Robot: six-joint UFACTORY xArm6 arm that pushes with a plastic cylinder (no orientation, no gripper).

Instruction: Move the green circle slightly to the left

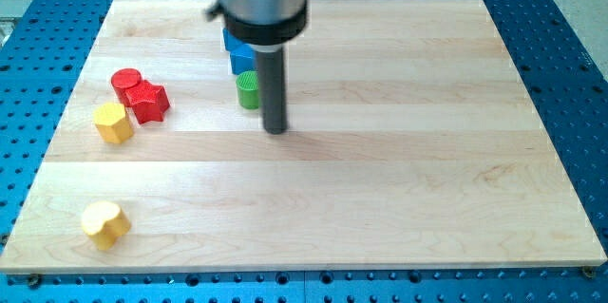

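Observation:
The green circle point(248, 89) stands on the wooden board point(380, 179) near the view's top centre. It sits just below a blue block point(239, 54) that the arm's housing partly hides. My tip point(275, 130) rests on the board just to the right of the green circle and a little below it, apart from it by a small gap. The dark rod rises from the tip and covers the green circle's right edge.
A red circle point(126, 82) and a red star-like block point(147, 102) sit together at the view's left, with a yellow hexagon point(113, 123) just below them. A yellow heart-like block point(104, 223) lies near the bottom left. Blue perforated table surrounds the board.

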